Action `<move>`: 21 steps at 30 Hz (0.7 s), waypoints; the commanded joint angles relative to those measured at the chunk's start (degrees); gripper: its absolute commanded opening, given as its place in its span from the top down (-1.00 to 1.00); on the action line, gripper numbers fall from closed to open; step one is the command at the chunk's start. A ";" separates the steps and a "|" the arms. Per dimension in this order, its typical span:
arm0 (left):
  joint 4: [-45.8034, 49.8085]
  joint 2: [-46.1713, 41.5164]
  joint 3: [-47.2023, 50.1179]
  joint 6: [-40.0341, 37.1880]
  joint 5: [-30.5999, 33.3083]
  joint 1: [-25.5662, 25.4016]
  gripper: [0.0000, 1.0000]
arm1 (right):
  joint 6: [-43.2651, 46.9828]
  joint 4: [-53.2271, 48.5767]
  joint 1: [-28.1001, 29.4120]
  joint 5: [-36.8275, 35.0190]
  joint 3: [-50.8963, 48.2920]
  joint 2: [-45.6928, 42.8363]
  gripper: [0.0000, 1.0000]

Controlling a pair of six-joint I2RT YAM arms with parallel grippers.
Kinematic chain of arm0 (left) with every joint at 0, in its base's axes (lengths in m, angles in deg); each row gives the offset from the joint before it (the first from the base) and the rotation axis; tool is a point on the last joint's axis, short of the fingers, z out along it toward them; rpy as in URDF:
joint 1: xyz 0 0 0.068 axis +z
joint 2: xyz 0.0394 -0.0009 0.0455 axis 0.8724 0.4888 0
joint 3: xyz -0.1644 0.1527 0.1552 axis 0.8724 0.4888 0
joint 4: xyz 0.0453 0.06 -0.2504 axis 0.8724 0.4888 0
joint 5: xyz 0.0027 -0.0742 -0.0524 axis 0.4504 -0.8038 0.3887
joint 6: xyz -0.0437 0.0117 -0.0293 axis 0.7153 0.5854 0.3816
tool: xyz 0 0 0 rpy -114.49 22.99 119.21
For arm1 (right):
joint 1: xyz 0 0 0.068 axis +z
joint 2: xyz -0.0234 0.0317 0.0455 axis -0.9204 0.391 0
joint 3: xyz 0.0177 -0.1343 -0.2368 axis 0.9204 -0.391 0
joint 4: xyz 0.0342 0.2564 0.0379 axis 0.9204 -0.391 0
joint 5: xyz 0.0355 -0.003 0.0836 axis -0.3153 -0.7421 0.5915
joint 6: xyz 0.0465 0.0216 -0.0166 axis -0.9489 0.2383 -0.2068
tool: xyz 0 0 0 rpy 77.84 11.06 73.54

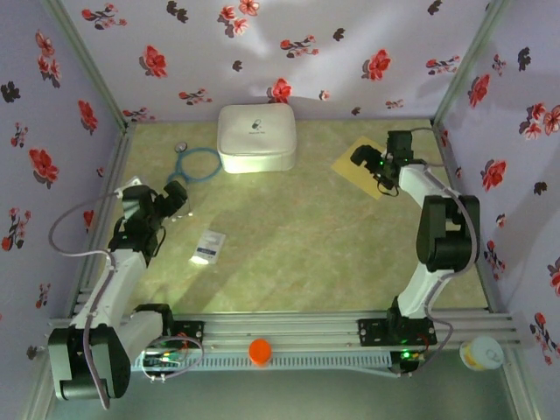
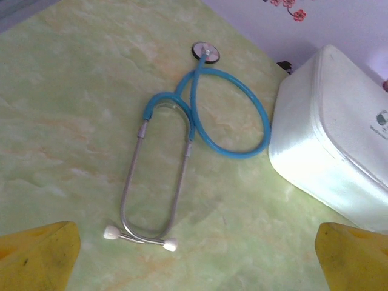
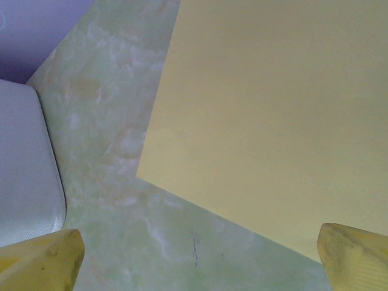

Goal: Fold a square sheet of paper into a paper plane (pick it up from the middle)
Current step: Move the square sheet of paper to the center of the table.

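Hovering over the half-hidden square sheet of paper (image 3: 273, 121), right end effector (image 3: 197, 260) apart; left end effector (image 2: 194, 260) apart

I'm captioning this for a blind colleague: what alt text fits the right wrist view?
A plain yellow square sheet of paper lies flat on a green marbled table, unfolded. The right tool hangs open over its edge, holding nothing; a white case sits at the left.
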 commanded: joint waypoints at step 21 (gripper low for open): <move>1.39 5.30 -5.95 -4.29 -15.18 -8.71 -1.00 | -3.82 -12.27 -1.37 8.89 17.85 18.35 -0.99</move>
